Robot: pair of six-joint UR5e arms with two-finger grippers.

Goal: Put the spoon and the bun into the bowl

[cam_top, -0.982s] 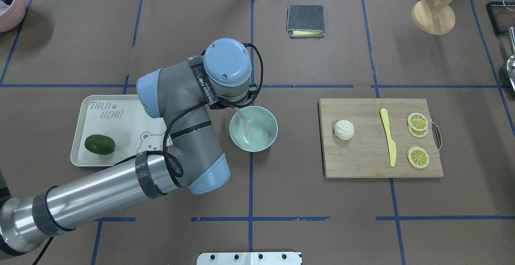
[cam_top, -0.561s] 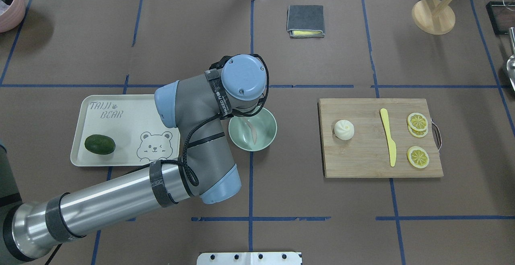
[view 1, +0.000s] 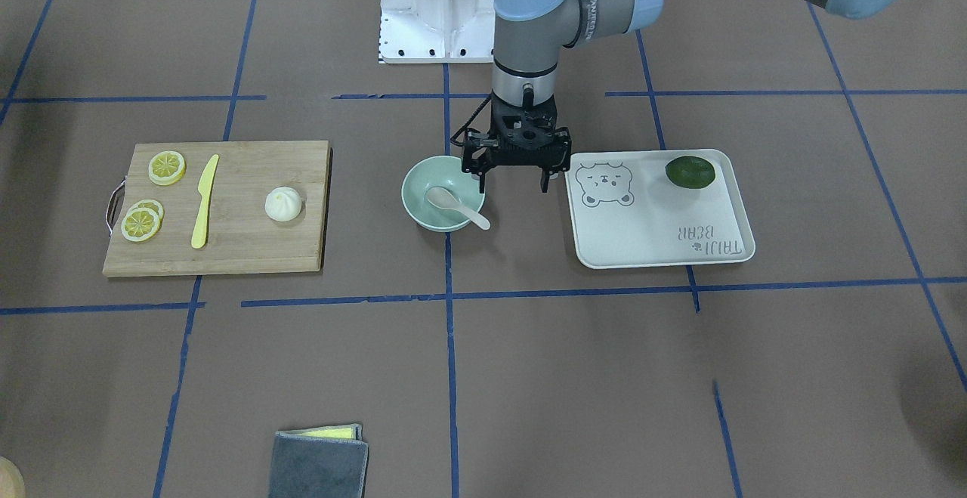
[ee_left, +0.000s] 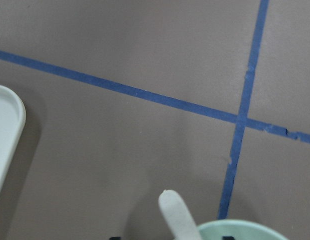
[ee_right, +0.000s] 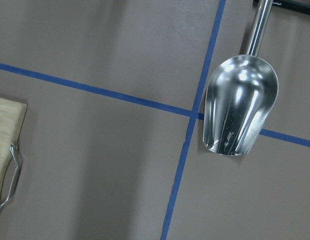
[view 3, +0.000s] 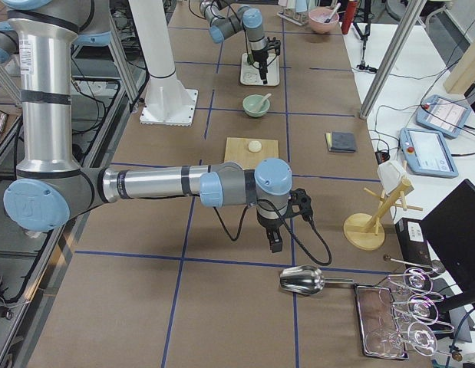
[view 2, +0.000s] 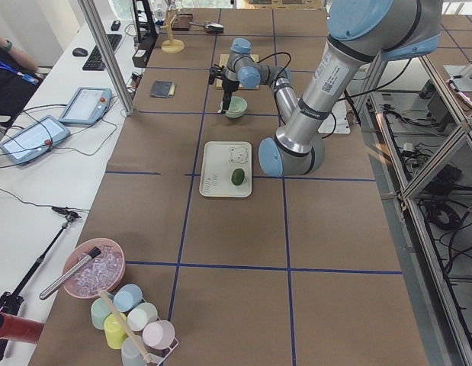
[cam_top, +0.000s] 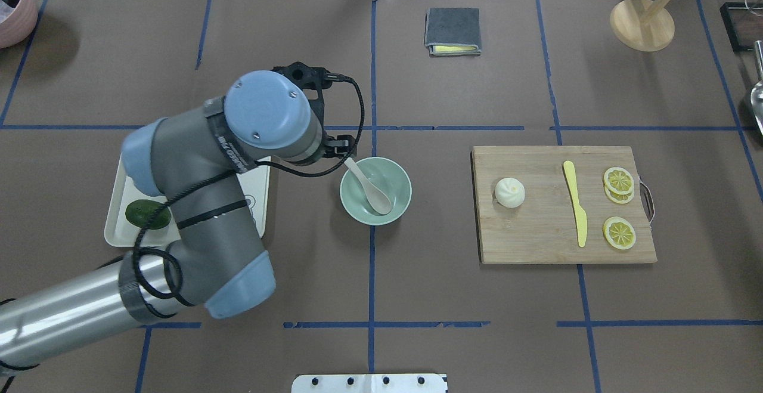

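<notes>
The off-white spoon [cam_top: 371, 185] lies in the mint-green bowl [cam_top: 403, 185], its handle resting over the rim toward my left arm. It also shows in the front view [view 1: 457, 206], and its handle tip shows in the left wrist view [ee_left: 174, 216]. My left gripper [view 1: 511, 183] is open and empty, hanging between the bowl [view 1: 413, 190] and the tray. The white bun [cam_top: 509, 192] sits on the wooden cutting board [cam_top: 536, 238]. My right gripper [view 3: 272, 242] hangs far off near the metal scoop; it is open.
A yellow knife [cam_top: 575, 202] and lemon slices [cam_top: 619, 232] lie on the board. A dark lime [view 1: 689, 171] sits on the bear tray [view 1: 657, 237]. A folded grey cloth [cam_top: 453, 29] and a wooden stand [cam_top: 641, 23] are at the far side. A metal scoop [ee_right: 240, 110] lies near my right gripper.
The spoon, held over the bowl before, now lies in the bowl. My left gripper has let go of it and the arm has swung back toward the tray.
</notes>
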